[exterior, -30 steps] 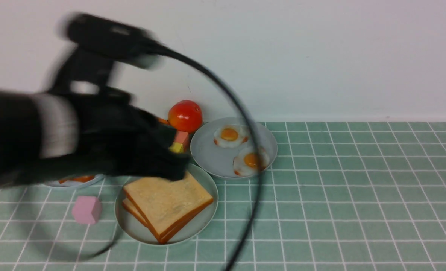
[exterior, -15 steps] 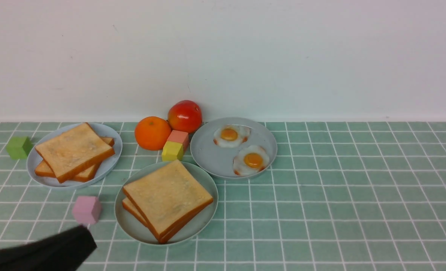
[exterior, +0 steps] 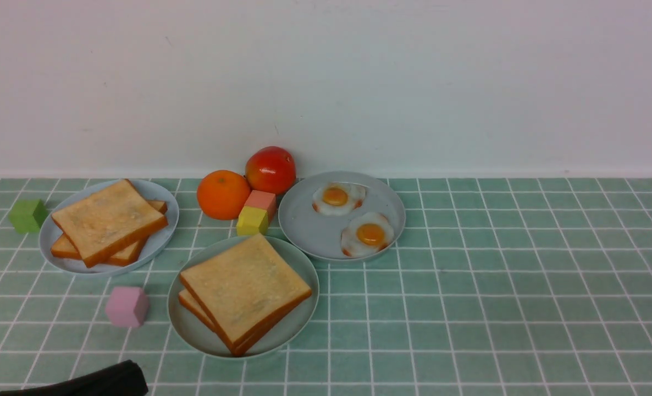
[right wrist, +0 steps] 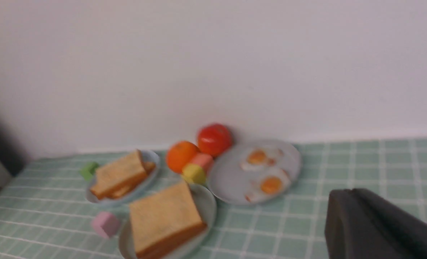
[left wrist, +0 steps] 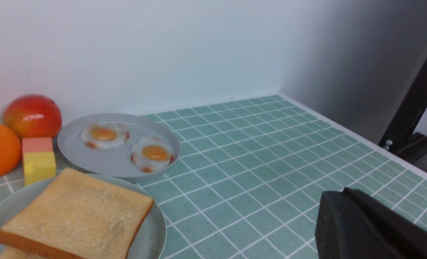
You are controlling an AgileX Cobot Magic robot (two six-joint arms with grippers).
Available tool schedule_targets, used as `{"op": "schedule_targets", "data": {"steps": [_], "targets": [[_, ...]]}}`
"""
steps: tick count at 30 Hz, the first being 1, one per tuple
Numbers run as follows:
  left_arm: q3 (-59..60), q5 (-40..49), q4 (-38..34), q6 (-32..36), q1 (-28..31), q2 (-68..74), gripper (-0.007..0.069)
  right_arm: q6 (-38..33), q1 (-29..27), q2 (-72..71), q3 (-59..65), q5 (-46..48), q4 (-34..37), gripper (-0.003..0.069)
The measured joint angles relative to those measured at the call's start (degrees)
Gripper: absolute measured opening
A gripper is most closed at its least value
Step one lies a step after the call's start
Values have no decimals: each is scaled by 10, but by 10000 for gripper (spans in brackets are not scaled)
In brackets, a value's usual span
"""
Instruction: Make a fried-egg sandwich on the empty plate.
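Note:
The pale mint plate [exterior: 296, 330] sits front centre and holds two stacked toast slices [exterior: 243, 289]; no egg shows between them. The stack also shows in the left wrist view [left wrist: 76, 216] and the right wrist view [right wrist: 163, 216]. My left gripper [left wrist: 337, 192] is shut and empty; in the front view only a black tip [exterior: 122, 377] shows at the bottom left edge, well clear of the plate. My right gripper [right wrist: 343, 192] is shut and empty, back from the plates, and out of the front view.
A grey-blue plate [exterior: 309, 231] behind holds two fried eggs [exterior: 337, 197]. Another grey-blue plate [exterior: 164, 236] at the left holds a toast pile [exterior: 109, 220]. An orange [exterior: 222, 193], a red fruit [exterior: 271, 168], pink and yellow blocks [exterior: 252, 220], a pink cube [exterior: 127, 306] and a green cube [exterior: 27, 214] stand around.
My left arm has pulled back from over the toast on the mint plate to the bottom left edge, uncovering the left plate. The toast stack has stayed put.

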Motion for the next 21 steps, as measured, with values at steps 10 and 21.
{"op": "schedule_targets", "data": {"steps": [10, 21], "targets": [[0, 8, 0, 0, 0, 0, -13, -43, -34, -7, 150, -116, -74, 14], [1, 10, 0, 0, 0, 4, -13, 6, -253, -94, 234, -190, -116, -14]]}}
